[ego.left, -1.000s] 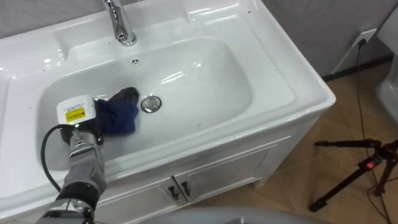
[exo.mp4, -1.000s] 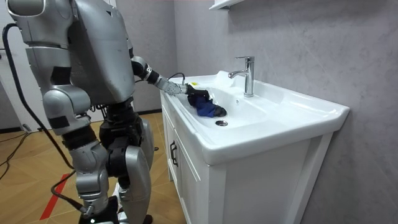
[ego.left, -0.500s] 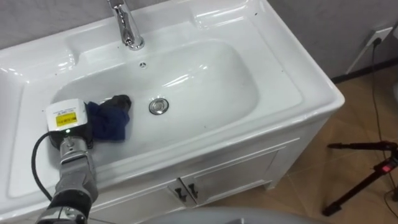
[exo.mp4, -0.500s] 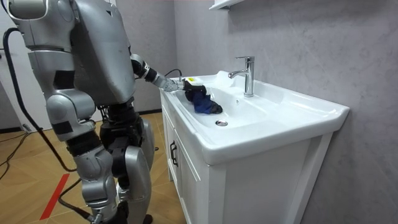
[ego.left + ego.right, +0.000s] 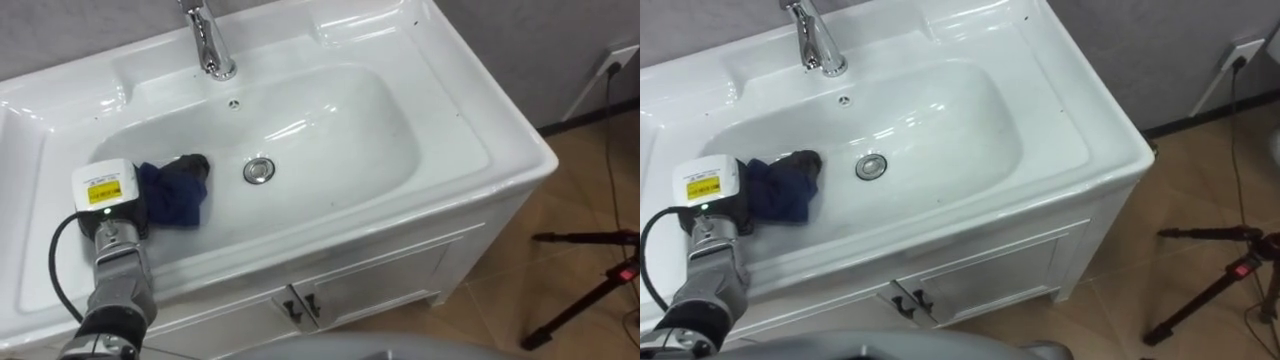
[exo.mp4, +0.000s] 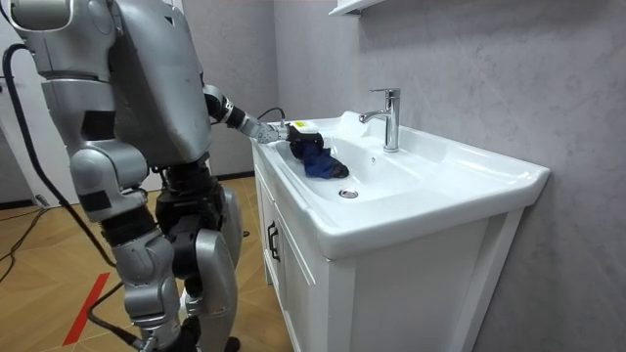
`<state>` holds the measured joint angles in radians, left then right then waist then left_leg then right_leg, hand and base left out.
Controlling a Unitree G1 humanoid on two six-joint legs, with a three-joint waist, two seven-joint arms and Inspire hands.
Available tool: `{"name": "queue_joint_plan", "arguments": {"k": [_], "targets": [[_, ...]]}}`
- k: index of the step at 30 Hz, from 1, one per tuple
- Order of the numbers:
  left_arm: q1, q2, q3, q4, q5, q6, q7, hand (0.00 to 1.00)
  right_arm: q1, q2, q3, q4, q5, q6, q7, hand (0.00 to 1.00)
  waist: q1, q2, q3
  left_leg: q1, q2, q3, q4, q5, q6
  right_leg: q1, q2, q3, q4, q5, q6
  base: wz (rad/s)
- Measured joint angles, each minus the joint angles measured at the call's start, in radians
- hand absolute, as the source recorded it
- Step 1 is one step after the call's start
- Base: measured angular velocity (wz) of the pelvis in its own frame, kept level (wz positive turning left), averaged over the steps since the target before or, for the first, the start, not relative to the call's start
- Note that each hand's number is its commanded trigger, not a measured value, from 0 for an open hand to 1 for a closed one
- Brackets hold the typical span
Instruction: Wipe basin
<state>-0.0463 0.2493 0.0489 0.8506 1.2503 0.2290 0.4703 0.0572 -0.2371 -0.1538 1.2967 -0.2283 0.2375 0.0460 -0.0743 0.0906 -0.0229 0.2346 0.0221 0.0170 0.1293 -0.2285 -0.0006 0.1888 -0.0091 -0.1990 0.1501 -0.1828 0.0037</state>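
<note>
Left eye view: finds the left hand [image 5: 110,195] down in the basin [image 5: 340,120], at about nine o'clock from the drain [image 5: 258,170], with the blue cloth [image 5: 172,193] bunched on the basin floor just ahead of it. Cannot tell the hand's opening, nor whether gripping or merely pressing the cloth; too much hidden by the wrist and the folds. Risks sliding off and leaving the cloth behind if only pressing lightly. Risks covering a narrow strip with so tight a wad, missing the three o'clock end. Could knock the tap [image 5: 205,40] at twelve o'clock on a high sweep.
</note>
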Motion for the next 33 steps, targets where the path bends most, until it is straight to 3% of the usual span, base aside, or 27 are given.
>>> {"name": "queue_joint_plan", "arguments": {"k": [7,18,28,33], "targets": [[-0.006,0.002,0.005,-0.025,-0.001,0.003,-0.011,1.0,-0.003,0.0,0.005,0.0,0.042,-0.008,0.0,0.0,-0.01,-0.021,0.0004,-0.014,-0.003,0.001,0.004,0.0,0.0,-0.011,-0.004,-0.002,0.003,0.0,-0.001,0.03],[-0.005,0.004,-0.024,-0.035,0.0,0.05,-0.015,1.0,0.005,0.006,0.04,0.016,0.106,-0.009,-0.002,0.0,-0.045,-0.067,0.005,-0.013,-0.013,0.031,0.001,0.0,0.0,-0.015,-0.011,0.027,-0.001,-0.007,0.003,-0.03],[-0.01,-0.017,-0.057,-0.017,-0.028,0.076,-0.031,1.0,0.024,0.045,0.089,0.067,0.1,0.004,-0.013,0.0,-0.071,-0.07,0.0116,-0.005,-0.009,0.069,-0.001,0.0,0.0,-0.015,-0.006,0.055,0.003,-0.007,0.004,-0.05],[-0.038,-0.035,-0.095,-0.035,-0.063,0.083,-0.085,1.0,0.022,0.056,0.103,0.062,0.106,0.004,-0.01,0.0,-0.092,-0.078,0.019,-0.006,-0.013,0.093,-0.002,0.0,0.0,-0.018,-0.008,0.079,0.0,-0.008,0.006,-0.01]]}}
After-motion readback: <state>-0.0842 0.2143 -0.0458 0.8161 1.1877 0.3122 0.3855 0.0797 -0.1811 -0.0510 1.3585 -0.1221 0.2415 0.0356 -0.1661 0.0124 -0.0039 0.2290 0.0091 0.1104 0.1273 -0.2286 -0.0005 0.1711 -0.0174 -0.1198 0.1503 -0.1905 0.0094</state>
